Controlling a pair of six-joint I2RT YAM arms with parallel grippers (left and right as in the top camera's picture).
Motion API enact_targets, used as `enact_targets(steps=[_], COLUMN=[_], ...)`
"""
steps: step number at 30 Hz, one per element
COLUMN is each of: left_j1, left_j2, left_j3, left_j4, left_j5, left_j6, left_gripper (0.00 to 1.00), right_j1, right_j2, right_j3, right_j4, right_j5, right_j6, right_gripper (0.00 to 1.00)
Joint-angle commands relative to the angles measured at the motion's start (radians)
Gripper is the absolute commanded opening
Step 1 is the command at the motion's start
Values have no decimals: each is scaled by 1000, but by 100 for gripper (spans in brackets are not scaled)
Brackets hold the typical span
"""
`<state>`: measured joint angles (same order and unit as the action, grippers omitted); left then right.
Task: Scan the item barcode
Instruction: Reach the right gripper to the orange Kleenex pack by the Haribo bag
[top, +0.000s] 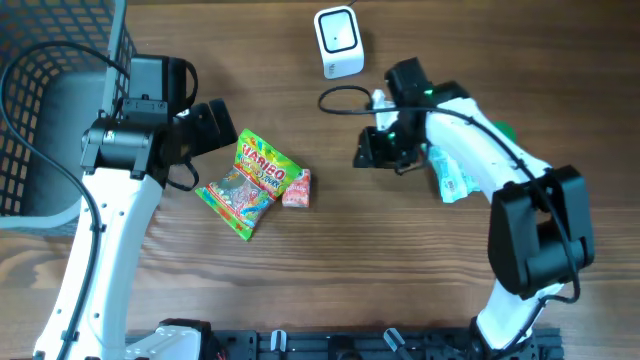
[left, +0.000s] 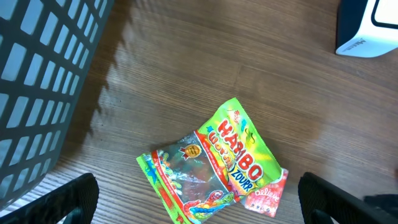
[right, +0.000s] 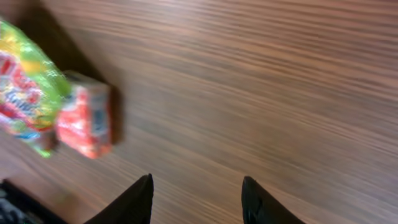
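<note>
We see a brown wooden table (top: 330, 250). A green candy bag (top: 250, 185) lies flat on it, a little to the left of the middle. It has big bright letters on the side that faces up. A small red packet (top: 297, 188) lies at the right edge of the bag and touches it.

The left hand (top: 212, 128) is just beside the top left corner of the bag when we look from above. Its two fingers (left: 74, 199) are wide apart. It holds nothing. From its own camera we look down on the bag, which lies on the table between the two fingers and is not touched by them.

The right hand (right: 196, 199) is on the other side of the red packet, near it but not touching. Its fingers (right: 140, 199) are apart too, and we see only bare wood between them. It holds nothing. Its camera picture is blurry, with the bag and the red packet off to the left.

A white scanner (top: 338, 42) stands at the top of the picture from above, well apart from the bag and closer to the right hand. A black basket (top: 40, 120) sits at the left side, beside the left arm. A pale packet (top: 455, 180) lies partly under the right arm.
</note>
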<state>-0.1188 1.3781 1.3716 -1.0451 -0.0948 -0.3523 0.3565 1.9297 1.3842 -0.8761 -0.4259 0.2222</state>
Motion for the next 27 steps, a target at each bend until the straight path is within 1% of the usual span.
enact_targets(steps=[1, 3, 4, 6, 8, 9, 10, 12, 15, 19, 23, 25, 27], left_j1=[-3, -3, -3, -3, -3, -3, -3, -3, -3, -3, -3, -3, -3], left_j2=[3, 3, 3, 3, 3, 3, 3, 3, 3, 3, 3, 3, 3], left_j3=[-1, -1, -1, -1, -1, -1, -1, -1, -1, -1, -1, -1, -1], left_j4=[5, 5, 5, 5, 5, 5, 5, 5, 5, 5, 5, 5, 5], left_j5=[5, 5, 5, 5, 5, 5, 5, 5, 5, 5, 5, 5, 5], left_j6=[5, 5, 5, 5, 5, 5, 5, 5, 5, 5, 5, 5, 5], left_gripper=[100, 100, 100, 100, 100, 100, 100, 100, 100, 100, 100, 100, 100], right_j1=[86, 164, 200, 245, 297, 311, 341, 364, 362, 362, 362, 365, 365], right_j2=[-20, -18, -18, -16, -16, -14, -14, -14, -14, -14, -2, 6, 6], right_j3=[-53, -101, -131, -163, -200, -208, -220, -220, -220, -220, -221, -235, -248], right_j4=[118, 238, 312, 395, 478, 492, 506, 505, 506, 521, 524, 535, 550], right_j5=[-47, -47, -42, -13, 75, 108, 184, 220, 225, 277, 276, 269, 269], right_j6=[163, 258, 283, 320, 375, 404, 443, 444, 444, 445, 495, 515, 515], right_gripper=[46, 46, 45, 44, 38, 35, 32, 31, 31, 31, 31, 22, 16])
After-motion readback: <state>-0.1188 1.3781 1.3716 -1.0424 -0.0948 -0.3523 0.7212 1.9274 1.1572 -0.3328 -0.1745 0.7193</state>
